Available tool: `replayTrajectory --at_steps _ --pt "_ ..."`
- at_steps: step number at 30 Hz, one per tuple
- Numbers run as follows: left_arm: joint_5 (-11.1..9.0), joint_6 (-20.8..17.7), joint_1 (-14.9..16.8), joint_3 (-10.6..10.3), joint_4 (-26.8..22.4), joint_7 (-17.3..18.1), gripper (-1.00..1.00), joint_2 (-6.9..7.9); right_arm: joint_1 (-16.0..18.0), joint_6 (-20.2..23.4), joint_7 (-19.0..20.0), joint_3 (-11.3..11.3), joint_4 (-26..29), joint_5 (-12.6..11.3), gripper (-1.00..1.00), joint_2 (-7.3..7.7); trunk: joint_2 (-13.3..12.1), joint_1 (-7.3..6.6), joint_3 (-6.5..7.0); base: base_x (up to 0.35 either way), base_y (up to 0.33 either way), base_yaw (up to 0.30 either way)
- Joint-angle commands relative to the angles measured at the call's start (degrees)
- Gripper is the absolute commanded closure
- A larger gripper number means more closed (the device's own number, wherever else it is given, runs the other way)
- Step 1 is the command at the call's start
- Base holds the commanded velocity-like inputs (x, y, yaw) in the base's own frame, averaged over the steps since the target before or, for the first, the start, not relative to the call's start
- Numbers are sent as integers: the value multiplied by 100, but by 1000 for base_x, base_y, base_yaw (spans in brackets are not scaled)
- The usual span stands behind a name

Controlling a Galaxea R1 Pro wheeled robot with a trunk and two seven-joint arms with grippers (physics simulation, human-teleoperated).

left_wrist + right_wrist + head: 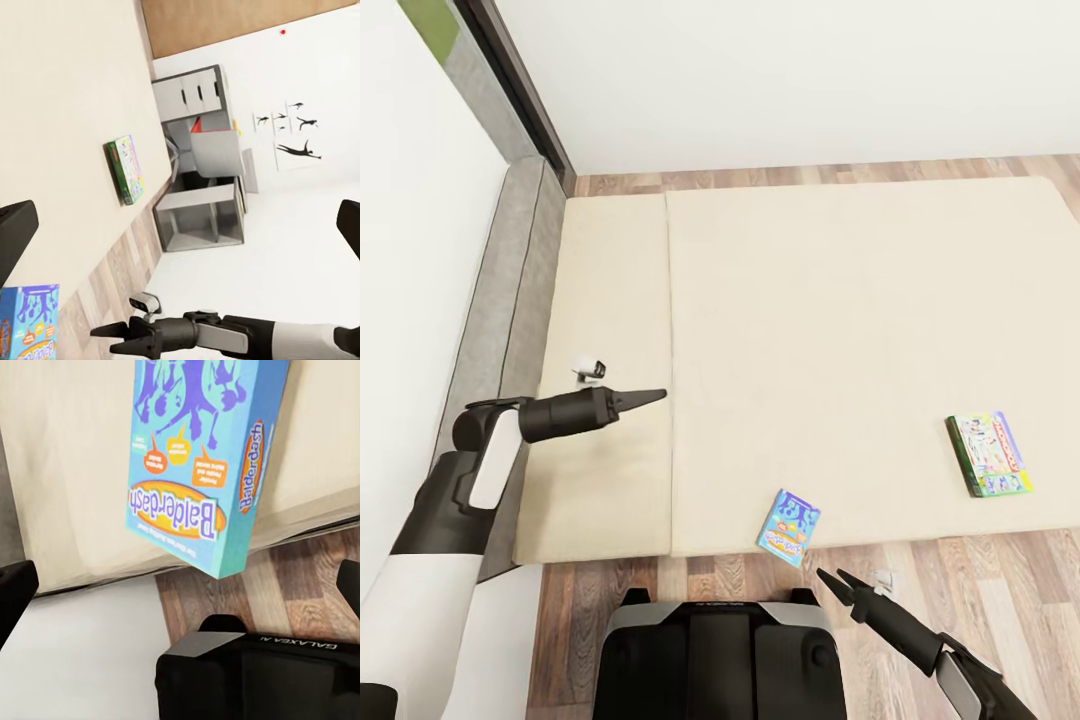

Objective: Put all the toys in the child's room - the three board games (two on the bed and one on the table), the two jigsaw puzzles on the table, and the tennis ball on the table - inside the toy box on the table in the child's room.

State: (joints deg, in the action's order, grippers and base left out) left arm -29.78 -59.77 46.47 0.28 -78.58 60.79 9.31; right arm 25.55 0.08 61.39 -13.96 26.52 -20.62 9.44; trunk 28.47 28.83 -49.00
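Two board games lie on the beige bed (840, 330). The small blue one (790, 527) rests at the mattress's near edge, and its cover reads "Balderdash" in the right wrist view (195, 457). The larger one, with a green edge and white printed top (990, 453), sits near the right corner. My right gripper (832, 575) hovers open over the floor just in front of the blue box, apart from it. My left gripper (650, 397) hangs open above the left part of the mattress, holding nothing. The left wrist view shows both games (26, 322) (126, 169) and the right gripper (112, 339).
A grey headboard (510, 300) runs along the bed's left side against the white wall. Wooden floor (970, 570) lies between my base (720, 660) and the bed. A white-grey desk unit with drawers (199, 195) stands beyond the bed's right side.
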Motion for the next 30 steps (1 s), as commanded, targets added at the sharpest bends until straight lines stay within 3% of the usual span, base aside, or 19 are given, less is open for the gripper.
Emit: replayTrajectory --at_steps 1,4,30 --pt "7 -23 2 14 0 20 -100 0 3 1 23 -10 -6 -11 -100 -1 7 2 -5 0 0 0" --pt "4 -23 2 41 0 20 -100 1 3 1 22 -15 -6 12 -100 -2 7 2 -5 0 0 0" --pt "-1 -23 2 62 0 20 -100 19 3 6 22 35 10 92 -100 -104 1050 573 -471 0 0 0"
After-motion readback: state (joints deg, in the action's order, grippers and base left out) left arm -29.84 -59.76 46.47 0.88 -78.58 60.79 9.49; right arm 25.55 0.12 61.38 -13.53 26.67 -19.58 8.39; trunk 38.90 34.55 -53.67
